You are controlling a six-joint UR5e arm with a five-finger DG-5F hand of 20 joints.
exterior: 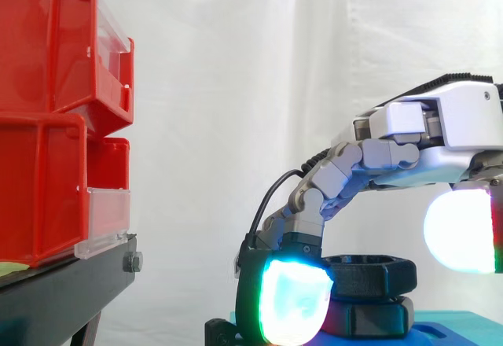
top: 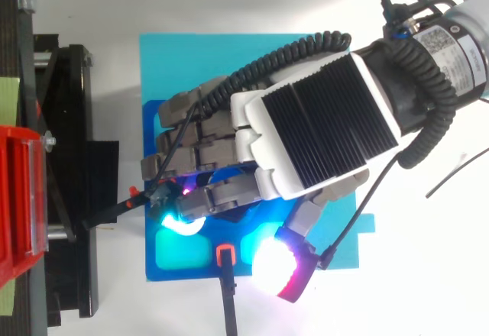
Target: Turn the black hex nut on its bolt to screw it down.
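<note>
Fingers of the hand arch forward and bend steeply down over the black hex nut. The side view shows one fingertip pad, glowing cyan-white, lying against the nut's left edge. The thumb pad, glowing white with a red rim, hangs higher and off to the right, apart from the nut. The palm lies roughly level above the nut with its back turned up, and the arm comes in from the upper right of the top view.

The nut sits on a second black hex-shaped piece, which stands on a blue base plate. The bolt itself cannot be made out, since the nut and the lower piece cover it from the side. From above, the hand hides most of the nut, and a cyan glow shows beneath the knuckles. The side view cuts off the plate's bottom edge and the lower fingertip. Red bins are stacked on a black stand at the left, well apart from the plate.
</note>
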